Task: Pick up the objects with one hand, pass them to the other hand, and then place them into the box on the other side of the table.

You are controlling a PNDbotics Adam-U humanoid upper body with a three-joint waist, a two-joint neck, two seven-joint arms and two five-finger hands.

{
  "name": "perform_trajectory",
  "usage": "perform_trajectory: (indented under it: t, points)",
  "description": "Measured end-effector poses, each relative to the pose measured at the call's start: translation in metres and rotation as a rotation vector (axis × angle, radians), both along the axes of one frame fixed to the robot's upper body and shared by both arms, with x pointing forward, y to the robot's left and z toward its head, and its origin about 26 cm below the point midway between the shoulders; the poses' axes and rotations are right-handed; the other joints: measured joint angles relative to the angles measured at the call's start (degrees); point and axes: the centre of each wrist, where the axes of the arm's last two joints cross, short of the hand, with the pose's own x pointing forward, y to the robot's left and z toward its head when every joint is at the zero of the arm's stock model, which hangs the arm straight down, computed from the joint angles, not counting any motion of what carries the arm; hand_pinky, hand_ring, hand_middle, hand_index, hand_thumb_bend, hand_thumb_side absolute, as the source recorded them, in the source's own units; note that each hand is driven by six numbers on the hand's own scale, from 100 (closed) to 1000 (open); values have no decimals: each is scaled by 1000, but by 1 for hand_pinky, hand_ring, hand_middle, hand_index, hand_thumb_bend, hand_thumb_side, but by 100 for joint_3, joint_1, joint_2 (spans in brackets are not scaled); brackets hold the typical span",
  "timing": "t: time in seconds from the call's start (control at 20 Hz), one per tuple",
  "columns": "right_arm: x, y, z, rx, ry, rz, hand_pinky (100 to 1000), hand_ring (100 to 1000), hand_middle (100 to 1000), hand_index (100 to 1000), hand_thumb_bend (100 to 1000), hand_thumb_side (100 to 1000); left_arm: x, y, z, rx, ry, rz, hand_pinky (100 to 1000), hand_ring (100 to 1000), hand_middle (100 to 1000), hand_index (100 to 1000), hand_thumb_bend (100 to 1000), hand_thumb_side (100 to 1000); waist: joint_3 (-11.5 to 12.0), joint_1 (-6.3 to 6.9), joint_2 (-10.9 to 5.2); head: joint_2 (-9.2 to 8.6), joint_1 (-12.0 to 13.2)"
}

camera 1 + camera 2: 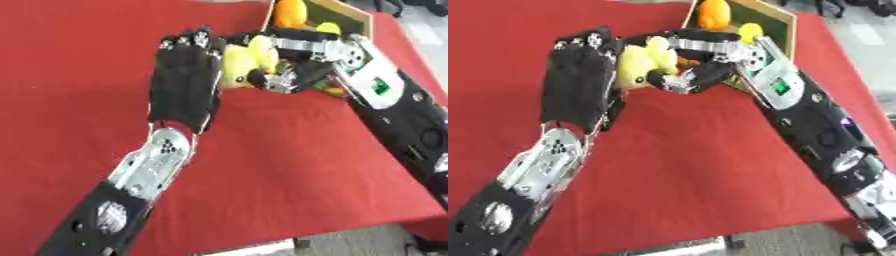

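Your left hand (185,80) comes up from seven o'clock and stands near the centre of the red cloth-covered table (289,165), its back toward the camera and its fingers bent down at the knuckles, mostly out of sight. The soft yellow plush toy (238,64) sits right against the inner side of that hand, at about three o'clock from the palm; you can see it touching the hand, but the palm side is hidden, so whether the thumb has closed behind it cannot be told. Your right hand (689,75) reaches in from four o'clock with its fingers straight across the top of the toy, a black fingertip pressed against the yellow fabric, so the toy is held between both hands above the cloth. Just beyond the right hand, at one o'clock from the toy, stands the open cardboard box with a dark green inner wall (350,15); an orange rounded object (290,12) rests inside it near the far edge, and a small yellow rounded object (328,27) shows beside it. The right forearm covers the box's near side, so what lies lower in it cannot be made out.
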Motion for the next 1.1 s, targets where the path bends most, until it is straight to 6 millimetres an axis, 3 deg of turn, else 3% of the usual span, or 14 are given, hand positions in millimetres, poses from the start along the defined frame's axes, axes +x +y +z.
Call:
perform_trajectory:
  t: [0.4, 0.5, 0.65, 0.75, 0.85, 1.1]
  points:
    - [0, 0, 0, 0, 0, 0, 972, 1000, 822, 999, 100, 702, -1, 0, 1, -4, 5, -8, 376, 394, 405, 559, 100, 100, 0, -2, 1, 0, -21]
    - [0, 0, 0, 0, 0, 0, 966, 1000, 774, 955, 100, 704, -1, 0, 1, -3, 6, -9, 375, 394, 405, 559, 100, 100, 0, -2, 2, 0, -23]
    - [0, 0, 0, -1, 2, 0, 954, 1000, 628, 849, 100, 663, -1, 0, 1, -3, 6, -9, 374, 393, 405, 560, 100, 100, -1, -2, 7, 1, -29]
    - [0, 1, -1, -2, 8, 4, 951, 1000, 604, 832, 100, 641, -1, 0, 1, -3, 6, -9, 374, 393, 404, 560, 100, 100, -1, -2, 12, 2, -31]
    - [0, 1, -1, -2, 14, 6, 960, 1000, 667, 889, 100, 670, -1, 0, 1, -3, 6, -9, 372, 393, 404, 560, 100, 100, -1, -2, 14, 6, -33]
    - [-1, 1, -1, -9, 16, 11, 968, 1000, 693, 925, 100, 693, -1, 0, 1, -2, 4, -8, 368, 391, 403, 560, 100, 100, -1, -2, 42, 21, -44]
